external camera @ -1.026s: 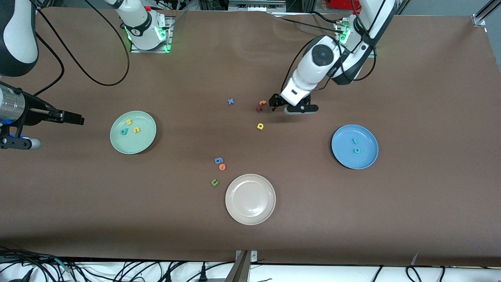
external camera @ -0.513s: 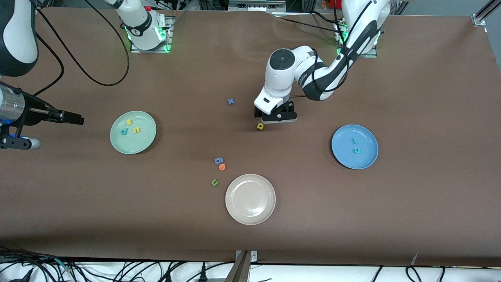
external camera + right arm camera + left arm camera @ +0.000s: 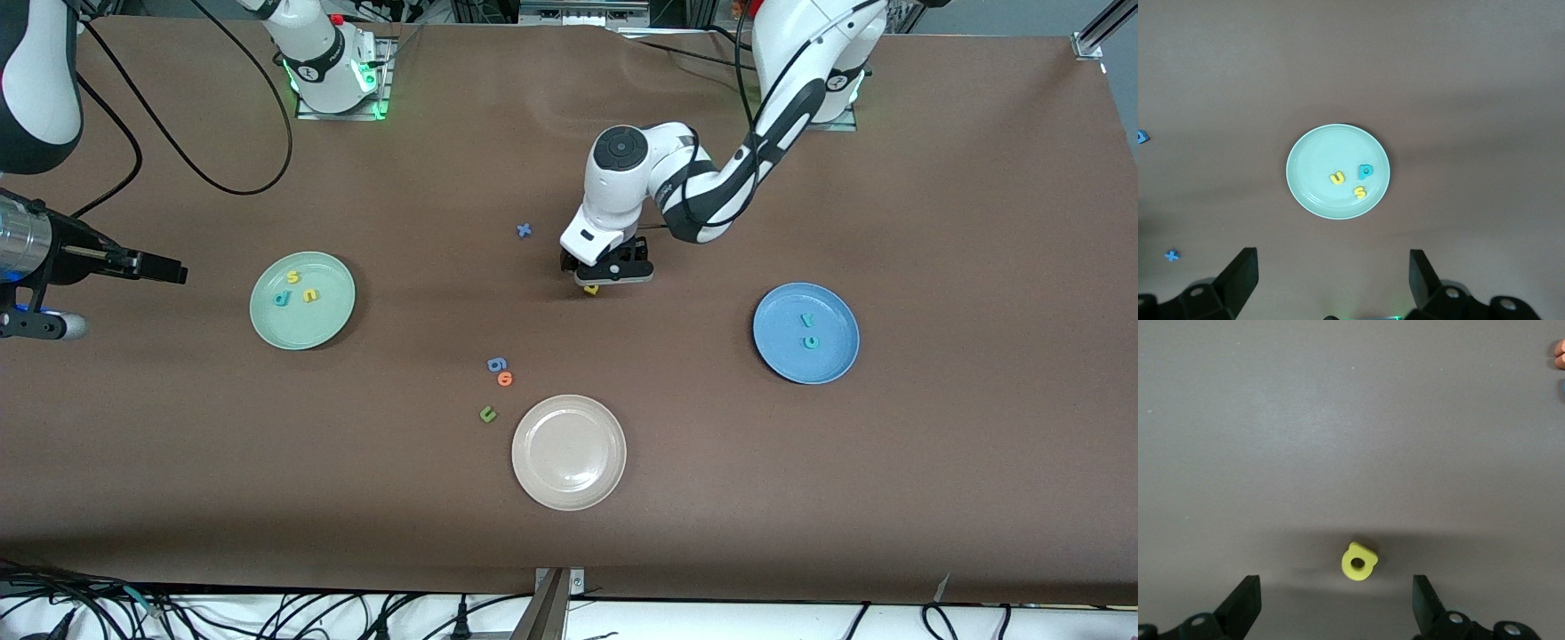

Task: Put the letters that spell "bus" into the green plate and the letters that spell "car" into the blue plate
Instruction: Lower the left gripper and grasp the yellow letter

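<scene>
The yellow "a" [image 3: 1359, 562] lies on the bare table, and my left gripper [image 3: 605, 271] hangs right over it, open, a finger on either side and clear of it. In the front view the "a" [image 3: 591, 289] peeks out from under the hand. The blue plate [image 3: 782, 351] holds the teal "r" [image 3: 806, 318] and teal "c" [image 3: 810, 340]. The green plate [image 3: 311, 327] holds the teal-blue "p" [image 3: 281, 300], yellow "u" [image 3: 310, 295] and yellow "s" [image 3: 292, 276]. My right gripper [image 3: 164, 267] waits open and empty, beside the green plate [image 3: 1315, 157] toward the right arm's end.
A beige-white plate [image 3: 569, 452] sits empty near the front camera. Beside it lie an olive "u" [image 3: 487, 413], an orange ring letter [image 3: 505, 380] and a blue letter [image 3: 496, 364]. A blue "x" [image 3: 524, 230] lies beside the left hand. An orange piece [image 3: 1559, 353] shows at the left wrist view's edge.
The left arm swung from beside the orange letter to over the yellow "a", lower than before. Its fingers stayed open. The right arm has barely moved.
</scene>
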Tool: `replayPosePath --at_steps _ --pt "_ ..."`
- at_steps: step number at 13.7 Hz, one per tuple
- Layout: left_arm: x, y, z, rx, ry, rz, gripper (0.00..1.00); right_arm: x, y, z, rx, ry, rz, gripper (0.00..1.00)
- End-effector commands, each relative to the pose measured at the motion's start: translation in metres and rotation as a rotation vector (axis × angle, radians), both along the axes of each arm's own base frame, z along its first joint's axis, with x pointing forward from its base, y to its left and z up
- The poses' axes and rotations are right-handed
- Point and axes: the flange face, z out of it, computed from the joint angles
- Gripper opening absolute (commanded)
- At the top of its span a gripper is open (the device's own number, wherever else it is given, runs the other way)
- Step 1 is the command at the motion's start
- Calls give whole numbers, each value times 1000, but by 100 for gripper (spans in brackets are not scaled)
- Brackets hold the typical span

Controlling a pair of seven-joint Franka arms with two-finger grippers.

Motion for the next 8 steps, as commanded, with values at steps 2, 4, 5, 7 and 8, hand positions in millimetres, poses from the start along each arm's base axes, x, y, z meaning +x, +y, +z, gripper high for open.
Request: replayPosePath --at_steps 2,4,5,7,8 --pt "19 -9 -17 -2 -18 7 99 -2 -4 9 -10 -13 11 100" --pt "21 -5 -24 0 -8 15 96 -2 -4 8 -10 -13 13 100" --pt "20 -6 -28 -3 -5 7 96 -2 -4 8 -10 -13 11 100" --pt "19 -8 -33 -22 -4 6 96 -2 -4 8 -8 -13 12 100" --pt "16 -10 -36 -20 0 2 94 -2 -4 9 -8 -14 12 100"
